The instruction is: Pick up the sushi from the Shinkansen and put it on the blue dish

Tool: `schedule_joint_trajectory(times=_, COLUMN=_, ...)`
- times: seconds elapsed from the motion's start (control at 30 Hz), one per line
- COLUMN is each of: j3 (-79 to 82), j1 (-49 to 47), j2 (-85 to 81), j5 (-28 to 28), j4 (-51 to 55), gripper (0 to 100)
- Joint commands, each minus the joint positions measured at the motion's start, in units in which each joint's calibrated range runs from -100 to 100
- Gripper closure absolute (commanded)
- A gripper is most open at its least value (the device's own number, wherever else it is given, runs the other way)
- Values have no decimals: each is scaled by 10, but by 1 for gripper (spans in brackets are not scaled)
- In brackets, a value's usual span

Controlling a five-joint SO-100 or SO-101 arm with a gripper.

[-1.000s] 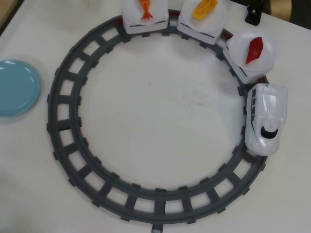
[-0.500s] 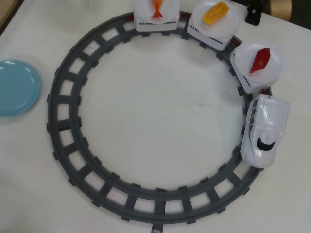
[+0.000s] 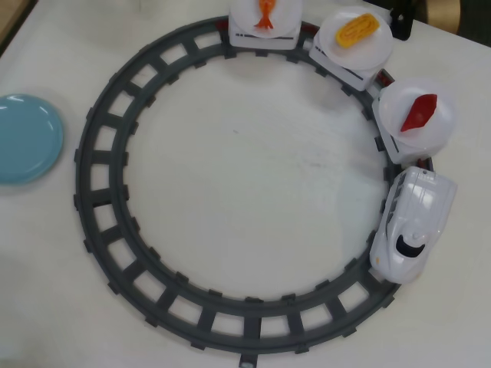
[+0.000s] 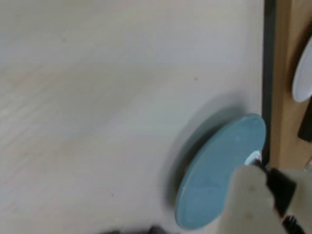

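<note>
A blurred pale part of the gripper [image 4: 253, 195] fills the lower right corner of the wrist view, overlapping the edge of the blue dish [image 4: 219, 170]; whether its fingers are apart or together cannot be told, and the arm does not appear in the overhead view at all.

The blue dish [image 3: 27, 138] sits bare on the white table [image 3: 245, 176], just to the left of the grey ring track [image 3: 100, 192] in the overhead view. Across the ring from the dish, the white Shinkansen [image 3: 410, 226] stands on the right-hand curve of the track. The dark-red sushi [image 3: 419, 113] lies on the round white plate [image 3: 399, 123] of the wagon just behind the engine, well apart from the dish. Farther round the curve from the engine ride the yellow egg piece [image 3: 357, 31] and the orange shrimp piece [image 3: 265, 13].

The pick looks not yet begun. A good approach would likely come from above the wagon behind the engine, fingers set across the slice's narrow width, closing on the slice alone and not on the plate rim.

The shrimp wagon is cut by the top edge of the overhead view. Wrist-view blur leaves the dark and white shapes on the wooden strip beside the dish unidentifiable.
</note>
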Motion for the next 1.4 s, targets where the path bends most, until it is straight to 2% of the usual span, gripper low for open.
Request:
schedule_joint_trajectory(times=0.0, j3=-55, j1=29, j2=3, j5=4, j4=13, gripper=97)
schedule_joint_trajectory(times=0.13, j3=-99, j1=73, j2=31, j5=14, j4=35, gripper=97)
schedule_joint_trajectory(times=0.4, j3=-223, j1=188, j2=191, j5=17, j4=43, gripper=97)
schedule_joint_trajectory(times=0.6, j3=-322, j1=303, j2=306, j5=50, j4=106, gripper=97)
schedule_joint_trajectory(times=0.87, j3=-436, j1=515, j2=392, j5=142, j4=165, gripper=97)
schedule_joint_trajectory(times=1.1, j3=-438, j1=691, j2=410, j5=233, j4=158, gripper=97)
schedule_joint_trajectory(times=1.37, j3=-440, j1=842, j2=434, j5=326, j4=130, gripper=97)
